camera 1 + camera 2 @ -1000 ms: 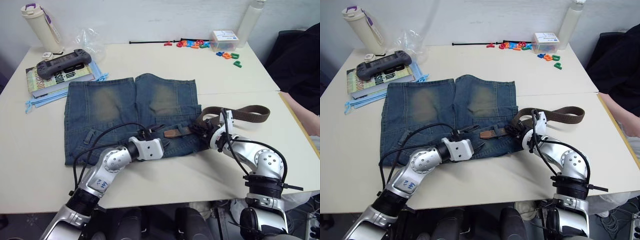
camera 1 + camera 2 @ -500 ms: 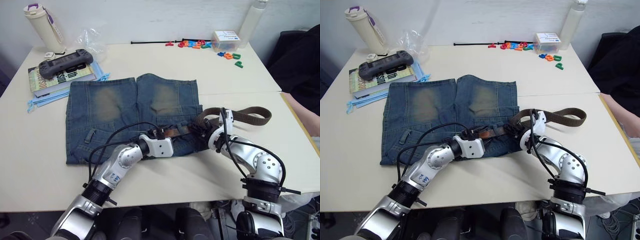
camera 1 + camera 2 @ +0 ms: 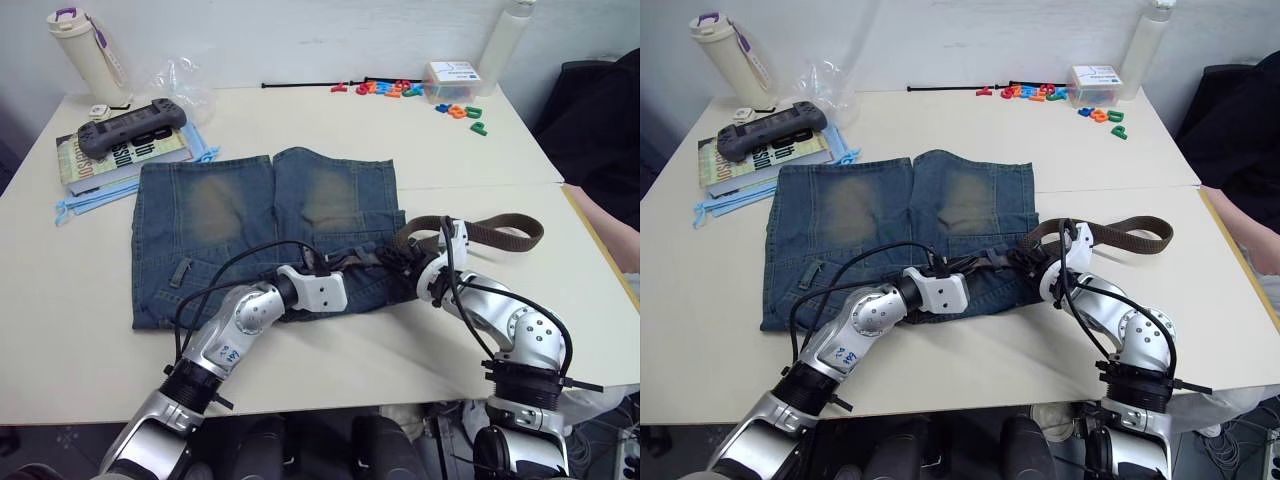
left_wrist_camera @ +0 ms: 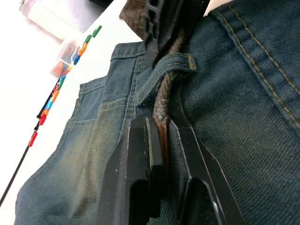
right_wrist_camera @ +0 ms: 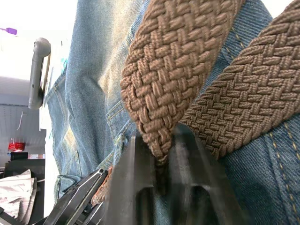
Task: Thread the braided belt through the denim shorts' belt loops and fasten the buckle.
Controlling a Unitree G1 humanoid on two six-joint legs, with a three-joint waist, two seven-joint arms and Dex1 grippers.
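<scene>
the braided belt (image 4: 161,105) is pinched by both the left gripper (image 4: 161,140) and right gripper (image 5: 161,161) on denim shorts (image 3: 230,215), a book (image 3: 120,155) lying far beyond on the cream table (image 3: 90,330).

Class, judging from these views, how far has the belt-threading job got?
Done: the braided belt passes under one belt loop of the denim shorts. In hand: left gripper pinches its tip; right gripper holds the strap. Left: further loops, and fastening the buckle.
</scene>
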